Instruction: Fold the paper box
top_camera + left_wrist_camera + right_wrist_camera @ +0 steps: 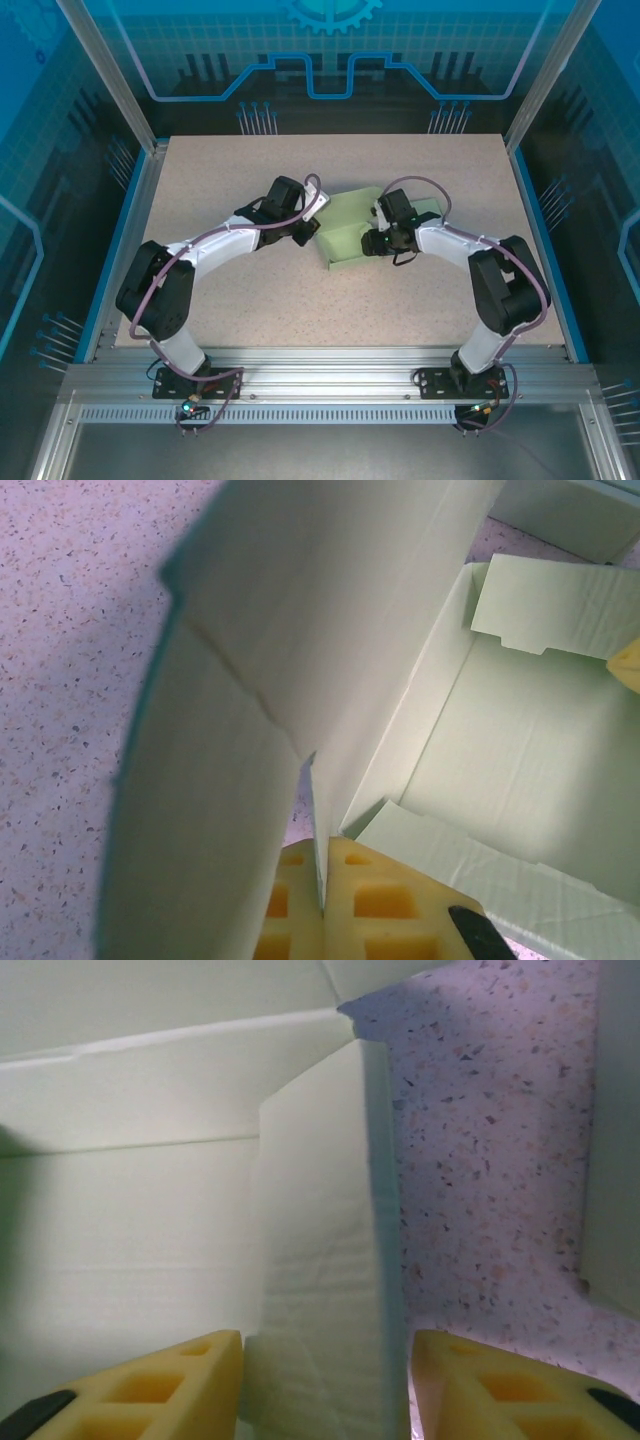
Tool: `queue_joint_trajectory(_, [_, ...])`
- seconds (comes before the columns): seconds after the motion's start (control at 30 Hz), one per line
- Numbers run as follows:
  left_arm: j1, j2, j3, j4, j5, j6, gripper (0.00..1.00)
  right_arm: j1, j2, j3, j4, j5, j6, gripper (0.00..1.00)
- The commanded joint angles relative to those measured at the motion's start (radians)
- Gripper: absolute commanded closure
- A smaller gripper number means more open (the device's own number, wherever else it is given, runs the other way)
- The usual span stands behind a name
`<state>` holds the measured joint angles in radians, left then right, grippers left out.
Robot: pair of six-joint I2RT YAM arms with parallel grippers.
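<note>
- Task item: the pale green corrugated paper box (350,245) sits near the middle of the speckled beige counter (300,310), partly erected, with its floor open to the top camera.
- Its long axis seems to run roughly left to right across the counter, a little skewed. The arms cover part of the outline, so we hold this loosely.
- Key relation: the box lies between the two arms. Each arm has reached one end of it, and neither has to travel to get there.
- Left gripper (312,222): at the box's left end. In its wrist view the yellow pads of the left gripper (322,885) are together on the lower edge of a tall pale green wall panel (330,630). The thin card is nipped between them, so the jaws are clamped on that panel.
- The panel rises away from the jaws and bows over. A crease runs across it, and the box floor (520,760) lies to its right.
- Right gripper (383,238): over the box's right part. In its wrist view the pads of the right gripper (325,1345) stand apart with a narrow upright pale green end flap (320,1240) between them.
- Each pad sits at or against a side of that flap. We cannot tell whether the jaws bear on it.
- Judgement: the back panel must fold forward, over the box, so the right arm's hold has to steady that end.
</note>
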<state>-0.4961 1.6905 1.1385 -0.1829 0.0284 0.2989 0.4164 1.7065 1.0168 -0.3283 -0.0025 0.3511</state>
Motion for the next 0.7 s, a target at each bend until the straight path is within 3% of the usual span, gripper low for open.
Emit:
queue_joint_trajectory(0.0, [0.01, 0.01, 0.01, -0.043, 0.027, 0.032, 0.95, 0.023, 0.038, 0.031, 0.026, 0.048, -0.002, 0.57])
queue_joint_trajectory(0.17, [0.021, 0.0, 0.008, -0.03, 0.017, 0.02, 0.96, 0.075, 0.074, 0.039, 0.006, 0.23, -0.031, 0.61])
queue_joint_trajectory(0.43, [0.023, -0.007, 0.014, -0.008, -0.059, -0.098, 0.95, 0.227, 0.161, 0.095, -0.078, 0.635, 0.005, 0.91])
queue_joint_trajectory(0.57, [0.023, -0.012, 0.002, 0.015, -0.073, -0.155, 0.95, 0.268, 0.244, 0.167, -0.173, 0.755, 0.037, 0.92])
queue_joint_trajectory(0.67, [0.023, -0.014, -0.008, 0.034, -0.058, -0.174, 0.95, 0.285, 0.319, 0.23, -0.247, 0.798, 0.061, 0.82])
